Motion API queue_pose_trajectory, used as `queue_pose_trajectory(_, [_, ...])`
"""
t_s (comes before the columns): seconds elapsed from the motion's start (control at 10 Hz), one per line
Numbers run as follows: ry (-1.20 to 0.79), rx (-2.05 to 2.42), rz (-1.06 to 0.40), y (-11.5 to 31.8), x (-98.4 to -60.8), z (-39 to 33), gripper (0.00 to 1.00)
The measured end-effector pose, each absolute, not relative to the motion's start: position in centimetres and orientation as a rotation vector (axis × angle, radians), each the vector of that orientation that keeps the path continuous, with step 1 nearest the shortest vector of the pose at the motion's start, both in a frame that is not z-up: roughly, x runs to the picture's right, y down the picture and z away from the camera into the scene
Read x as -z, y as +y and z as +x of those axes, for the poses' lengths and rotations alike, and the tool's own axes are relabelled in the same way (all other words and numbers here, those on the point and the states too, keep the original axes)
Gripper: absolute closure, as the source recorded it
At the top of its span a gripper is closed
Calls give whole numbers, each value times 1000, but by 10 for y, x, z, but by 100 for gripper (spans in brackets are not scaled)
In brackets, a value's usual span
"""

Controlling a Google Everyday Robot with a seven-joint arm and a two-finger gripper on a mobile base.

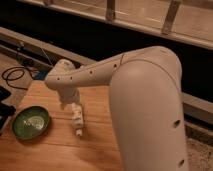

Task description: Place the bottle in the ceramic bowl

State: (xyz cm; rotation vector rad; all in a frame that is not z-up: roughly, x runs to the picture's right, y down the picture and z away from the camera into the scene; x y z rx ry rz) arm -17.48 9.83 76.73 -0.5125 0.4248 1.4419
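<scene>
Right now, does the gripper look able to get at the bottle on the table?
Probably yes. The gripper hangs just above the bottle lying on the wooden table, and nothing stands between them.

**Arm stretched left, gripper pointing down**

Your upper arm (150, 110) fills the right foreground. From it the forearm (95, 74) stretches left and slightly downward to the wrist (61, 80). Your gripper (71, 102) hangs just below that wrist, pointing down, jaws spread wide

Dim amber light, claw (74, 106) in shade just above bottle (78, 120)
</scene>
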Motion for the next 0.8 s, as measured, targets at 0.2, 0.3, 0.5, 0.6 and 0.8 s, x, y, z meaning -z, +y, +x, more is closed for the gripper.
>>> queue_pose_trajectory(0.2, [436, -1437, -588, 108, -788, -175, 35])
queue_pose_trajectory(0.3, [450, -1430, -633, 117, -806, -175, 35])
queue_pose_trajectory(0.5, [454, -1407, -687, 126, -824, -181, 35])
queue_pose_trajectory(0.6, [454, -1403, -696, 128, -828, -182, 35])
queue_pose_trajectory(0.8, [456, -1406, -694, 127, -829, -179, 35])
